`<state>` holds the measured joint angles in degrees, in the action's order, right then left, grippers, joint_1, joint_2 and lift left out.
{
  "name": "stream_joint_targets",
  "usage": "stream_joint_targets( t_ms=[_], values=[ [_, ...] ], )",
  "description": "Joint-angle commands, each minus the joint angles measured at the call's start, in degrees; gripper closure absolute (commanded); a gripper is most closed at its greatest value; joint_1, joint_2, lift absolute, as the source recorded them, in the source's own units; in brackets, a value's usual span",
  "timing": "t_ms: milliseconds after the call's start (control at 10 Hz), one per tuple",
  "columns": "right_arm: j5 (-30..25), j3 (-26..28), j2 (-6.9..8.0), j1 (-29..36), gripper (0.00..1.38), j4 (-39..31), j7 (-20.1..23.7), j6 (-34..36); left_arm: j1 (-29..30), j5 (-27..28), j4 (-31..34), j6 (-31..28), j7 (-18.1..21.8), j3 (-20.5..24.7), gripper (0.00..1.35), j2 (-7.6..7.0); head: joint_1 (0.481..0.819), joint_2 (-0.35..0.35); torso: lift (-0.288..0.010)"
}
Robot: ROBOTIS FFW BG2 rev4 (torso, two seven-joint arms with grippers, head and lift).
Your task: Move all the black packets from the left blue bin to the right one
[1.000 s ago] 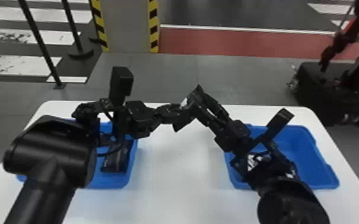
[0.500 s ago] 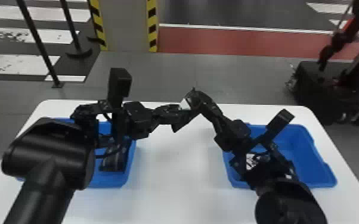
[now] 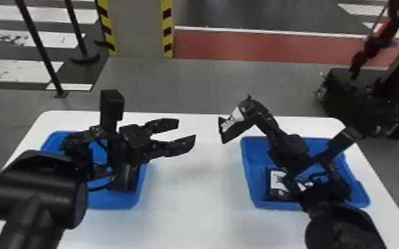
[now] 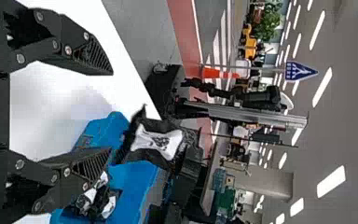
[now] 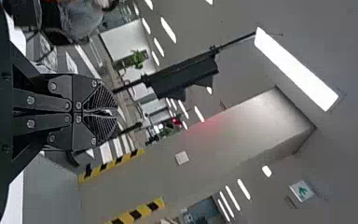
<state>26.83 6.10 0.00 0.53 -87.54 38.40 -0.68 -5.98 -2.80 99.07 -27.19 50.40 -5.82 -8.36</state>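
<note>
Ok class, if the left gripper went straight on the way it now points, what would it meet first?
Most likely the black packet held in the right gripper. It lies beyond the open fingers of the left gripper, though exact depth and height are unclear.

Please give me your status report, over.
Left gripper open, empty. Right gripper shut on black packet, outside right bin. Right arm extends across that bin.
</note>
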Motion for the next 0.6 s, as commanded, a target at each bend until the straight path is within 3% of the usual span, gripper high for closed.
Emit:
stream_joint_targets(
  t_ms=[0, 200, 400, 500],
  values=[
    [-3.0, 7.3, 0.05, 0.6, 1.27, 0.7, -0.9, -0.5, 1.9, -4.1, 0.4, 0.8, 0.0, 0.7, 0.2, -1.48, 0.695, -0.1, -0.11],
    [-2.9, 11.3, 0.05, 0.6, 1.27, 7.7, -3.5, -3.1, 5.1, -4.9, 3.4, 1.6, 0.0, 3.7, 0.21, -2.01, 0.695, -0.171, -0.11],
    [-0.6, 11.4, -2.55, -1.4, 1.27, 18.0, -4.8, -3.1, 9.2, -3.4, 8.9, -0.1, 0.0, 8.5, 0.21, -2.19, 0.695, -0.204, -0.11],
    [-0.5, 11.4, -2.81, -0.5, 1.03, 17.4, -5.7, -3.8, 11.0, -2.1, 12.0, -1.4, -0.6, 10.4, 0.21, -2.19, 0.695, -0.199, -0.11]
  ],
)
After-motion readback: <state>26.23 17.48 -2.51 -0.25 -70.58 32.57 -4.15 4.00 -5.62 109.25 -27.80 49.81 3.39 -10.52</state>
